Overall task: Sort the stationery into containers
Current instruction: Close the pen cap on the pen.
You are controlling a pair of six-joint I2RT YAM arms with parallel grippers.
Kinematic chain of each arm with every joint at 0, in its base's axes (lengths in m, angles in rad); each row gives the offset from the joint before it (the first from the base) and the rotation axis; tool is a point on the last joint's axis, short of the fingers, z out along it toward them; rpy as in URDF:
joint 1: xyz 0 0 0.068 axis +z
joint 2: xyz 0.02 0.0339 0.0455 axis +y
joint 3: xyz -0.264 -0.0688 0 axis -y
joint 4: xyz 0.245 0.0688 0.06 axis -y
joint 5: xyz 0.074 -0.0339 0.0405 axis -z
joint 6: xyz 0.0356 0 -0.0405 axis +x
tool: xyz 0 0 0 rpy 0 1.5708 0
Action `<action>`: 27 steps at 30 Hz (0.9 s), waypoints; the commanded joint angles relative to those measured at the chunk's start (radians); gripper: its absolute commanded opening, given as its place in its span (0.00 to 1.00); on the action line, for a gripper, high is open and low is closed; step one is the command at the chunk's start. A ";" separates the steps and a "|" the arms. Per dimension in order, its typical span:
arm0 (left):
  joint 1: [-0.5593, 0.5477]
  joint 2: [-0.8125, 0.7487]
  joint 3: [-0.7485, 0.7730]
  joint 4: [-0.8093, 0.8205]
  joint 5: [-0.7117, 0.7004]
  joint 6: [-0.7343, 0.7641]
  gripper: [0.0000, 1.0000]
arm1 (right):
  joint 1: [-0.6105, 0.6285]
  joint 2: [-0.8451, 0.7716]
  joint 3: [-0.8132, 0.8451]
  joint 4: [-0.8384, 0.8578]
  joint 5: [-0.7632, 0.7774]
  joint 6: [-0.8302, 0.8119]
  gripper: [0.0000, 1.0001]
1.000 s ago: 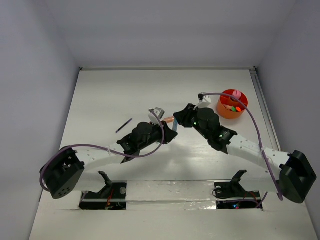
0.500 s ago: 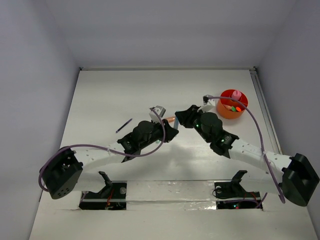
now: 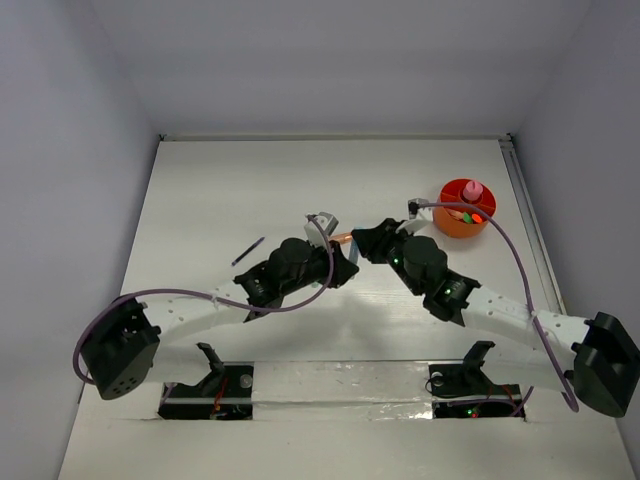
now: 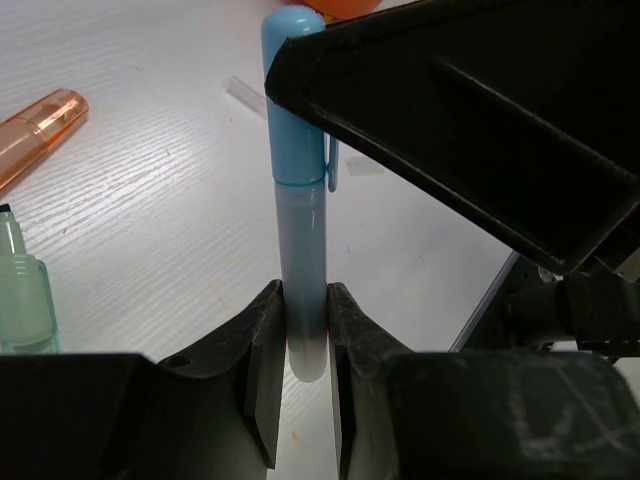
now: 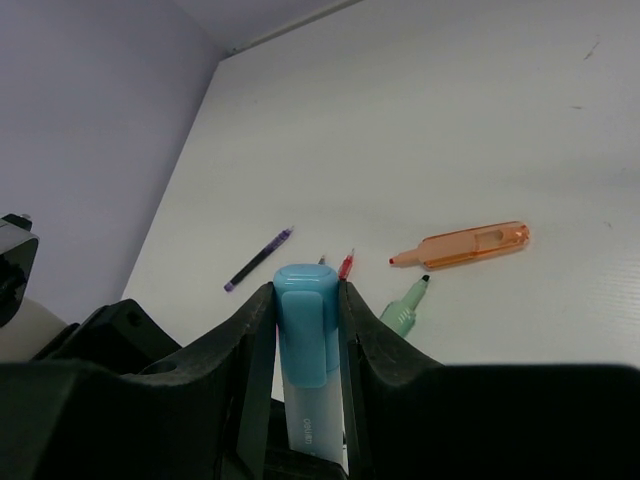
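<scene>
A light blue highlighter (image 4: 300, 230) hangs above the table, held at both ends. My left gripper (image 4: 303, 320) is shut on its pale barrel end. My right gripper (image 5: 306, 300) is shut on its blue cap (image 5: 306, 325). In the top view the two grippers meet at mid-table, left (image 3: 338, 262) and right (image 3: 365, 243). The round orange container (image 3: 463, 208) stands at the far right with several bits inside. On the table lie an orange highlighter (image 5: 470, 245), a green marker (image 5: 405, 308), a thin red pen tip (image 5: 346, 264) and a purple pen (image 5: 258, 260).
The purple pen (image 3: 248, 251) lies apart behind the left arm. The orange highlighter (image 4: 40, 125) and green marker (image 4: 22, 290) lie just left of the held highlighter. Walls enclose the table on three sides. A purple cable loops over each arm.
The right arm has drifted a little toward the near edge and the left gripper has edged right. Both grips on the light blue highlighter are unchanged.
</scene>
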 commanded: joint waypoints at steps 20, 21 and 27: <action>0.111 -0.193 0.256 0.051 -0.082 0.167 0.00 | 0.108 0.036 -0.093 -0.083 -0.424 0.064 0.00; 0.111 -0.196 0.262 0.050 -0.082 0.170 0.00 | 0.108 0.039 -0.093 -0.082 -0.421 0.067 0.00; 0.164 -0.193 0.316 0.045 0.007 0.155 0.00 | 0.179 0.114 -0.090 -0.063 -0.384 0.094 0.00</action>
